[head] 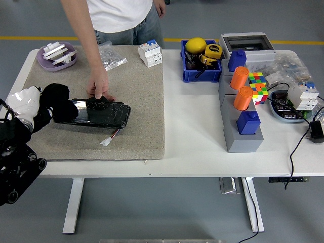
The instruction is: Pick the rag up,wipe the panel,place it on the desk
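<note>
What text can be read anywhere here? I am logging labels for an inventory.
None can be read.
Yellow tape measure in the blue bin: dark label, too small to read.
White circuit breakers: markings blurred.
Grey enclosure: no print visible.
Black panel: only glare.

Bright even overhead light, sharp focus, glare on glossy panel [93,113].

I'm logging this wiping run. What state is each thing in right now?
Left hand: shut on the black rag, at the panel's left end.
Rag: bunched, resting on the panel's left end.
Panel: flat on the mat, glossy.
Person's hand: pressing the panel's far edge.
Mat: flat on the table.
Blue bin: open, filled with tools.
</note>
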Controlling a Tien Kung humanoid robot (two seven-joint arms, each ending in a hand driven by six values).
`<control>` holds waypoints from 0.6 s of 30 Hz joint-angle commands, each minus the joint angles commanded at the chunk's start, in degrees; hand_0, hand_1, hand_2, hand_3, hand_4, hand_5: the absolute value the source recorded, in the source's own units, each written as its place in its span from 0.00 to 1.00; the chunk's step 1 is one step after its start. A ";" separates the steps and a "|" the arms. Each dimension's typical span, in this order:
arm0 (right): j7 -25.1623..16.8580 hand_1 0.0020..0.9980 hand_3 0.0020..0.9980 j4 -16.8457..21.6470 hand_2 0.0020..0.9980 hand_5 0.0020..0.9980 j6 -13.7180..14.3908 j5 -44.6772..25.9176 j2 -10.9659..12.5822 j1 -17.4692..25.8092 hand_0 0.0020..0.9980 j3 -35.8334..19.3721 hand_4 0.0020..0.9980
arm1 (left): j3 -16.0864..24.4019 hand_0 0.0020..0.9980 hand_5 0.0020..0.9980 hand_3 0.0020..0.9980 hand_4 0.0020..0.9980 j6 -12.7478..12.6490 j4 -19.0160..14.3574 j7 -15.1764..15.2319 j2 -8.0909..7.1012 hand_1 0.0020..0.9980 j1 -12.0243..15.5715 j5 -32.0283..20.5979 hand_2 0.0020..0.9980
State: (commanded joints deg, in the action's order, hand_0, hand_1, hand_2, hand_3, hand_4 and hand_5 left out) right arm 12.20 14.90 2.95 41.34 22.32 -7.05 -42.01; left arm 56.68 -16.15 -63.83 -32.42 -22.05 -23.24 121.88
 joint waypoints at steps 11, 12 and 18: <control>-0.06 0.60 0.57 0.02 0.61 0.51 0.01 -0.08 0.01 -0.13 0.77 -0.02 1.00 | -5.45 0.26 0.00 0.52 0.48 -0.20 -4.48 -0.41 1.54 0.37 -0.81 -0.76 0.52; -0.07 0.60 0.57 0.02 0.61 0.51 0.00 -0.17 0.03 -0.14 0.77 0.07 1.00 | -6.11 0.26 0.00 0.52 0.48 -0.21 -4.96 -0.45 1.78 0.37 -0.84 -0.85 0.52; -0.08 0.60 0.57 0.01 0.61 0.51 -0.08 -0.32 0.08 -0.09 0.77 0.34 1.00 | -9.76 0.26 0.00 0.52 0.48 -0.38 -8.12 -0.89 3.88 0.37 -0.59 -0.80 0.52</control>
State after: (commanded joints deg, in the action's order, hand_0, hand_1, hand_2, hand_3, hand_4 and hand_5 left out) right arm 12.12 14.91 2.88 41.02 22.40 -7.15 -41.67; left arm 46.91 -16.53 -71.95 -33.31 -18.17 -23.82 121.08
